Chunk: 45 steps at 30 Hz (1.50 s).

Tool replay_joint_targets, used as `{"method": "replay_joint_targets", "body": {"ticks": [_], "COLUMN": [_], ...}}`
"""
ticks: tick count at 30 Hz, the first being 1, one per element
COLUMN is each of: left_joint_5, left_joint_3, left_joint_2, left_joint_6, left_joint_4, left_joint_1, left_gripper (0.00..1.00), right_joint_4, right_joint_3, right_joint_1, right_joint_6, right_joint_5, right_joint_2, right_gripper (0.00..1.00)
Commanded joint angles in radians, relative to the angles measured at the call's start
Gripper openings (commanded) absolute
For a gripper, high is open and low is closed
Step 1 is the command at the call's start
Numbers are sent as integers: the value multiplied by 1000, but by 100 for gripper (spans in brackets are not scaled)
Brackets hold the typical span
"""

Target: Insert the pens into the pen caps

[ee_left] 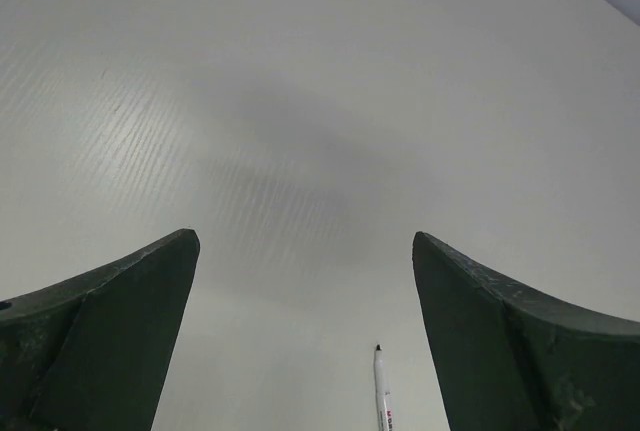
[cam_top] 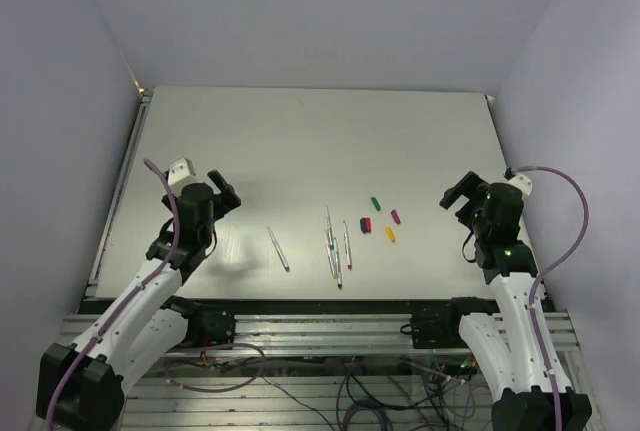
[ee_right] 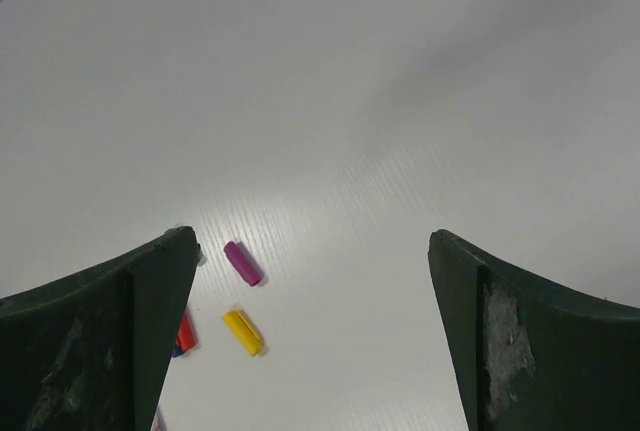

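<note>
Several thin white pens lie near the table's front middle: one apart and a cluster. Right of them lie the pen caps: green, purple, orange-yellow, and red with blue touching it. My left gripper hovers open to the left of the single pen, whose dark tip shows low in the left wrist view between the wide-apart fingers. My right gripper stands open to the right of the caps. Its wrist view shows the purple cap, yellow cap and red cap by the left finger.
The pale table is walled by plain panels on the left, back and right. A metal rail with cables runs along the near edge between the arm bases.
</note>
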Motion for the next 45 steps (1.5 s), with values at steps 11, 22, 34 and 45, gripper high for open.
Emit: {"method": "replay_joint_targets", "body": {"ticks": [11, 22, 34, 45], "left_joint_5": [21, 233, 74, -247], "left_joint_3": [-42, -37, -5, 56], "left_joint_2": [-29, -49, -71, 95], "left_joint_6": [25, 155, 176, 57], "left_joint_4": [52, 159, 50, -102], "left_joint_1": [5, 5, -177, -570], "left_gripper": [99, 99, 99, 97], "right_joint_4": [-2, 48, 149, 218], "right_joint_3": [-11, -50, -48, 1], "right_joint_1": [4, 4, 4, 3], "right_joint_6": [6, 63, 20, 48], "right_joint_5": [37, -6, -121, -69], "right_joint_2": [-2, -95, -20, 11], "right_gripper": [100, 100, 100, 100]}}
